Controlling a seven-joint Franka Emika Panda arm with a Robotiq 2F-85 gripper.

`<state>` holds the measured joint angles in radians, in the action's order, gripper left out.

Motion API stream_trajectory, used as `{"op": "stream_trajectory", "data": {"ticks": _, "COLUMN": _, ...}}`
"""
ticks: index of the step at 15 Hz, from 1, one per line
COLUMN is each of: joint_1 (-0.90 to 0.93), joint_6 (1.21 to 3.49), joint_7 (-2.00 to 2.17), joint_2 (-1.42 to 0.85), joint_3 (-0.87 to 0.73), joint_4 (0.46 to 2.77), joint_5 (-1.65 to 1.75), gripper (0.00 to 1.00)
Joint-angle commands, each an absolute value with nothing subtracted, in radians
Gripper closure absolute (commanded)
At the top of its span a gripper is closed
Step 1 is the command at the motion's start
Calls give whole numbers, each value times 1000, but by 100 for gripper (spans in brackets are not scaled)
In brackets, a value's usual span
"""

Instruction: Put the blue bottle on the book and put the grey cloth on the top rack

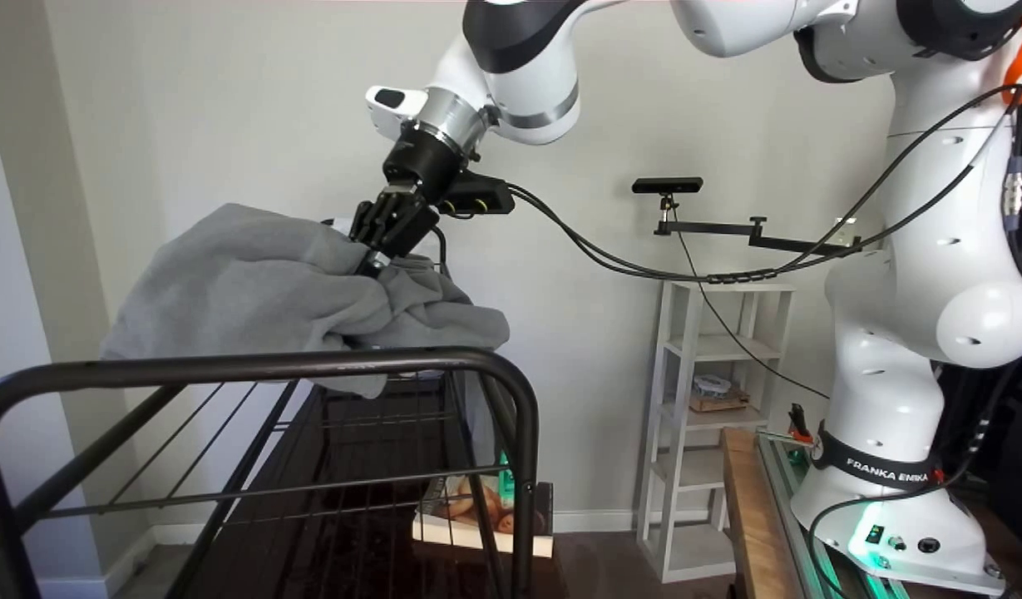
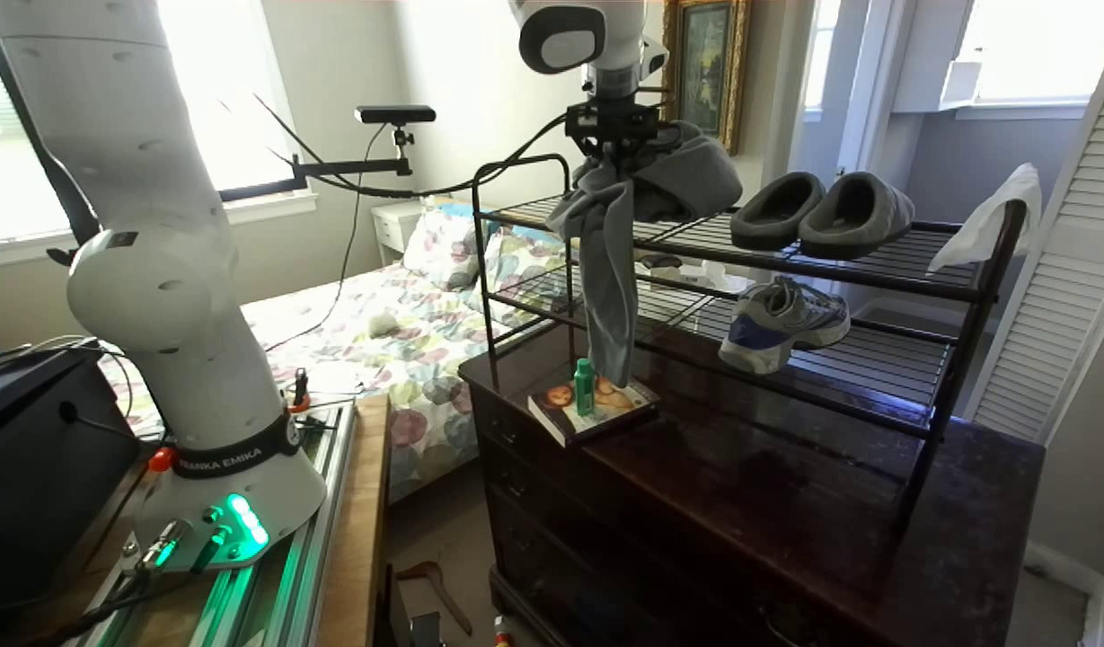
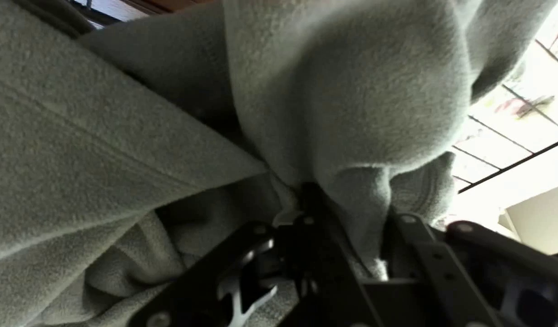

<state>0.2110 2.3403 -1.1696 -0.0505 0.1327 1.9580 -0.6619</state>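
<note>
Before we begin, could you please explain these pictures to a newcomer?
The white machine is a robot arm. Two pictures view it from outside; the close-up comes from its wrist. Its end effector sits in folds of the grey cloth; whether it grips them, I cannot tell. The cloth is bunched over the top rack, one end hanging down. Slippers sit on that rack, a shoe on the tier below. Below, on the dresser, a bottle stands on a book.
</note>
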Motion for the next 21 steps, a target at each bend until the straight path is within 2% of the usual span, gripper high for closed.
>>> {"op": "stream_trajectory", "data": {"ticks": 1, "joint_1": 191, "joint_6": 2391, "joint_7": -1156, "joint_2": -24, "joint_3": 155, "joint_4": 1977, "joint_5": -658, "gripper": 39}}
{"op": "stream_trajectory", "data": {"ticks": 5, "joint_1": 185, "joint_6": 2419, "joint_7": -1176, "joint_2": 49, "joint_3": 155, "joint_4": 2039, "joint_5": -714, "gripper": 11}}
{"op": "stream_trajectory", "data": {"ticks": 7, "joint_1": 185, "joint_6": 2443, "joint_7": -1158, "joint_2": 93, "joint_3": 149, "joint_4": 2083, "joint_5": -726, "gripper": 1}}
{"op": "stream_trajectory", "data": {"ticks": 16, "joint_1": 176, "joint_6": 2686, "joint_7": -1058, "joint_2": 244, "joint_3": 81, "joint_4": 2365, "joint_5": -740, "gripper": 0}}
{"op": "stream_trajectory", "data": {"ticks": 21, "joint_1": 135, "joint_6": 2641, "joint_7": -865, "joint_2": 321, "joint_3": 46, "joint_4": 2480, "joint_5": -590, "gripper": 0}}
